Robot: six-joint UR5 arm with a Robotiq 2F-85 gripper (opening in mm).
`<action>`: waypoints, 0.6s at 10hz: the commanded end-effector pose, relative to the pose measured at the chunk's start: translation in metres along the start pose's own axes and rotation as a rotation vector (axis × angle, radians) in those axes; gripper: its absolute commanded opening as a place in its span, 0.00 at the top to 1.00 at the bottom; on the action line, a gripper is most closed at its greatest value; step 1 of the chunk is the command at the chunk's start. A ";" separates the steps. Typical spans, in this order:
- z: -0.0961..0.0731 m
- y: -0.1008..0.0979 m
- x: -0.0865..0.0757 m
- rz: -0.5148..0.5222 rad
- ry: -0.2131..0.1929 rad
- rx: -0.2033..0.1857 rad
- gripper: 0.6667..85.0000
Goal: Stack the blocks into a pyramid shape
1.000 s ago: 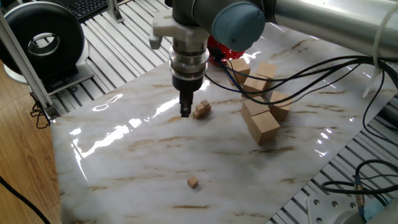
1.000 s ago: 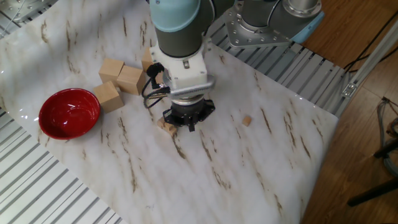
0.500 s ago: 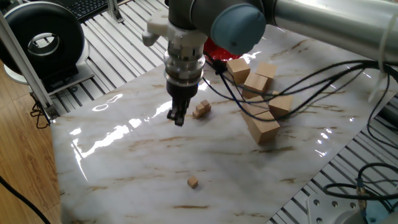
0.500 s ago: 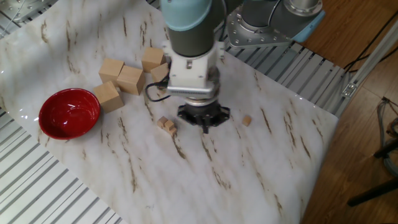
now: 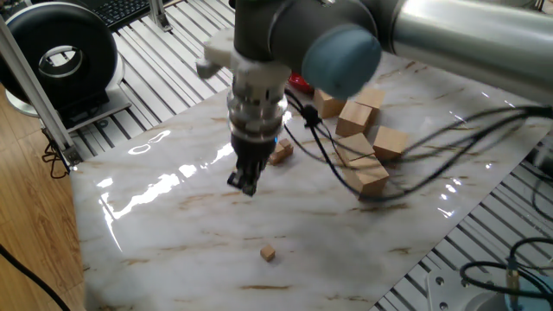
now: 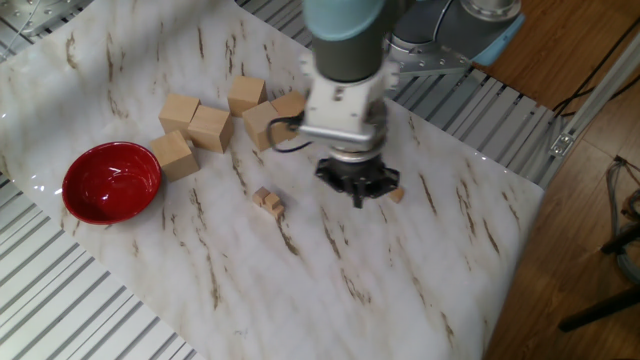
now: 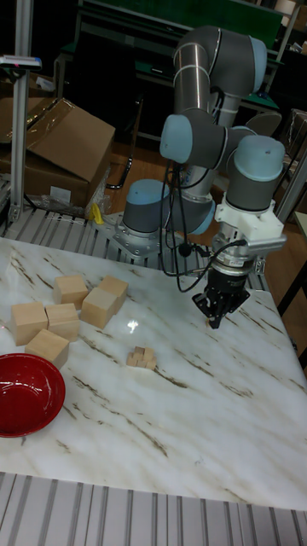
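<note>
Gripper hangs mid-frame above the marble table, fingers drawn near together, holding nothing; whether fully closed, cannot tell. Small pile of tiny cubes sits left of it; lone tiny cube lies just right of it. Large wooden blocks and red bowl upper left.

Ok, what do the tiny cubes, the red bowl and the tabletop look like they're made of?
Tiny cubes: probably unfinished wood, pale tan and matte. Red bowl: likely plastic or glazed ceramic; its glossy surface shows highlights, so I can't tell which. Tabletop: a marble-look surface, white with brown veins and shiny with glare; possibly a printed sheet rather than stone.
</note>
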State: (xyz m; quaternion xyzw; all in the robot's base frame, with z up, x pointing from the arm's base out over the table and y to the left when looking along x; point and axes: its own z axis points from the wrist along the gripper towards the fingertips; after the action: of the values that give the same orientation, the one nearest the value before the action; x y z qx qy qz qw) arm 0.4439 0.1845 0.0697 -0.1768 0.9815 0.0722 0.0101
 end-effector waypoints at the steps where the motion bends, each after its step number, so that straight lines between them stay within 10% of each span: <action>1: 0.016 0.026 0.014 0.057 -0.047 0.008 1.00; 6: 0.028 0.026 0.025 0.055 -0.044 0.052 1.00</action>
State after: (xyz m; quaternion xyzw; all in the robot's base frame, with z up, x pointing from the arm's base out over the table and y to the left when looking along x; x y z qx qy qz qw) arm 0.4157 0.2030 0.0483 -0.1523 0.9862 0.0558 0.0315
